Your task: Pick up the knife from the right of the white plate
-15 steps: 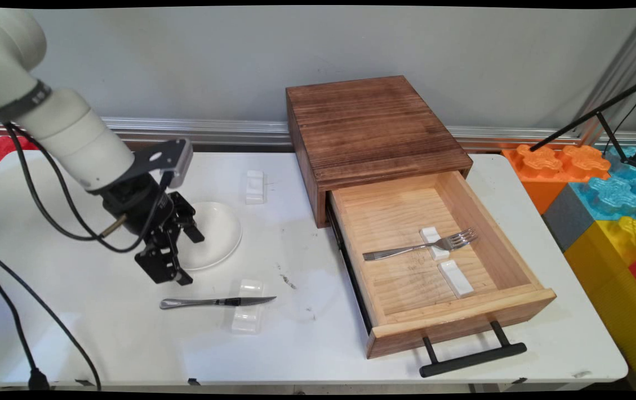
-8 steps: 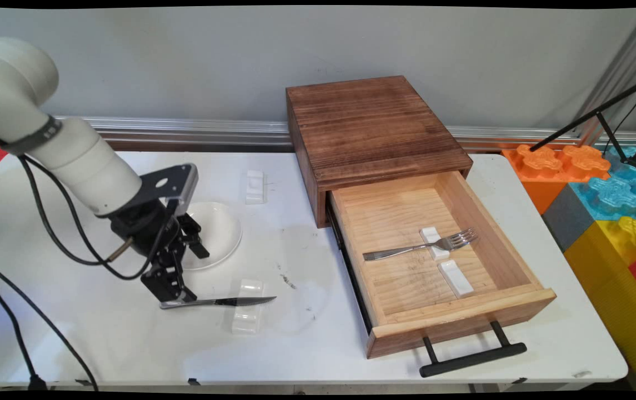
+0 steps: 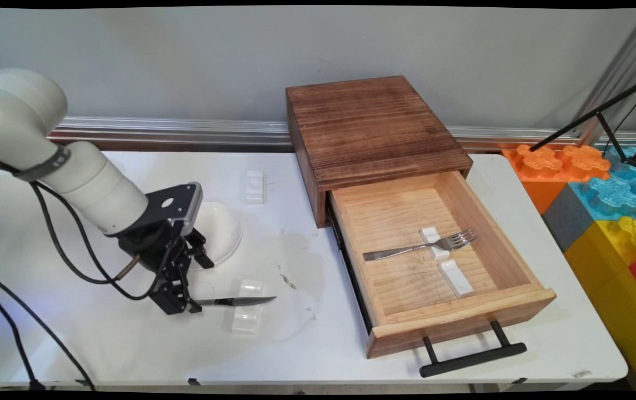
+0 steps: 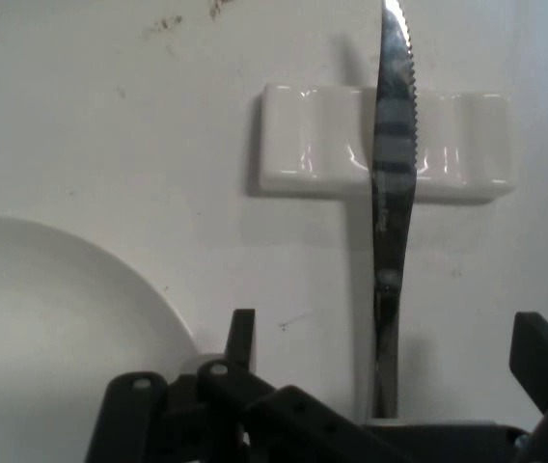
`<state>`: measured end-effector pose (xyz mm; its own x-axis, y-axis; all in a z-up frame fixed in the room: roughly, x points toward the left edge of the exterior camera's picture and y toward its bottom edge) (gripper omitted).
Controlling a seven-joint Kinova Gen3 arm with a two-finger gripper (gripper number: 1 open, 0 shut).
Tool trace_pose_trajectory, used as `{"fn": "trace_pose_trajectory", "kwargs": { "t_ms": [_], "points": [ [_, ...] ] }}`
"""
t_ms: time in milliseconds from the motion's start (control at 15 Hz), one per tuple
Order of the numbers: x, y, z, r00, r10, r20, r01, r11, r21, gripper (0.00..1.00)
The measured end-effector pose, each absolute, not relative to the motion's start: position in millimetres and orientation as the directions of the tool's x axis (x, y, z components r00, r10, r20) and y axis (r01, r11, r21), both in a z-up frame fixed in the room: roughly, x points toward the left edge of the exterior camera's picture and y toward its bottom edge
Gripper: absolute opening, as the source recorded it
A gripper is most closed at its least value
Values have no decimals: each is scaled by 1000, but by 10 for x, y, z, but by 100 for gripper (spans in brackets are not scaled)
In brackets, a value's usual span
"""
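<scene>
A serrated steel knife (image 3: 237,301) (image 4: 395,145) lies on the white table, its blade resting across a white ceramic cutlery rest (image 3: 245,321) (image 4: 313,145). My gripper (image 3: 181,304) (image 4: 390,352) is still a little above the table, over the knife's handle end. It is open: one finger (image 4: 242,338) is behind the line of the handle and the other (image 4: 544,359) in front, both apart from it. The handle's tip is hidden behind the gripper. A white plate (image 3: 223,230) (image 4: 52,318) sits just behind the gripper.
Another white rest (image 3: 255,186) lies behind the plate. A dark wooden box (image 3: 373,122) stands at the right, its light drawer (image 3: 462,318) pulled out, holding a fork (image 3: 423,248) on a rest and a second rest (image 3: 455,278). The black drawer handle (image 3: 470,358) juts towards the front edge.
The gripper has come down and forward from beside the plate towards the knife's handle, which it is now above. The knife, plate and drawer have not moved.
</scene>
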<state>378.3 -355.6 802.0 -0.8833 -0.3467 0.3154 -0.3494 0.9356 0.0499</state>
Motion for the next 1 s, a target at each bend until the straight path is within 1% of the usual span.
{"fn": "trace_pose_trajectory", "kwargs": {
  "t_ms": [1000],
  "points": [
    [3698,-3401,7727,-874,-350,336,-363,931,24,100]
  ]
}}
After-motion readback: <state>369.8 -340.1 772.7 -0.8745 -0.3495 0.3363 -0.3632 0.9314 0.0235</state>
